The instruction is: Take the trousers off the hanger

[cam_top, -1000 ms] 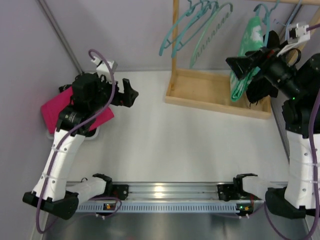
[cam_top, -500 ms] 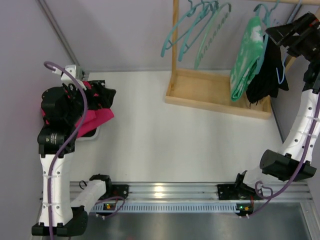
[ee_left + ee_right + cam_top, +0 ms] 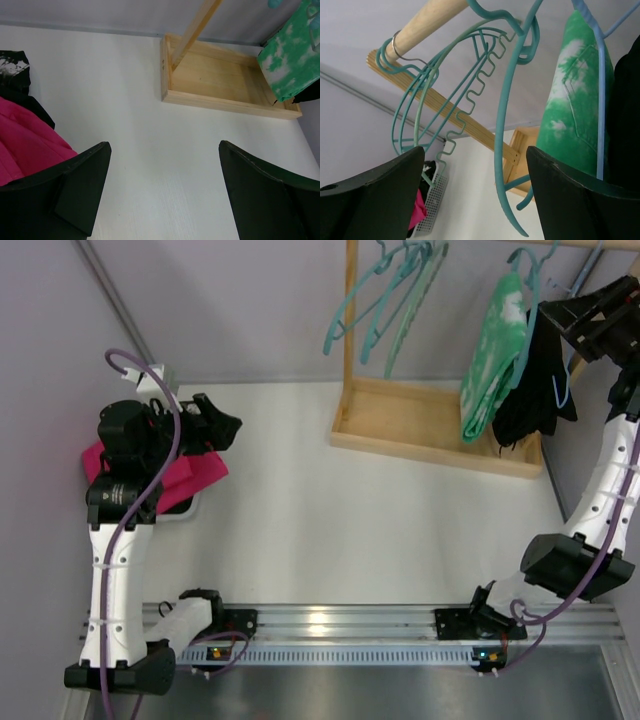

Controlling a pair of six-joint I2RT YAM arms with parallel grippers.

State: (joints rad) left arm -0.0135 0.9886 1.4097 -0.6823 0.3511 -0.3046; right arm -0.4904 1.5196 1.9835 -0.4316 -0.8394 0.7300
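Mint-green trousers hang on the hanger just ahead of the right gripper's released jaws.

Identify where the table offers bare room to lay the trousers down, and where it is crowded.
The widest bare stretch of table lies between the wooden tray, the pink cloth and the metal rail. Crowded: the far right, where the trousers hang against the black garment beside the right pincer.
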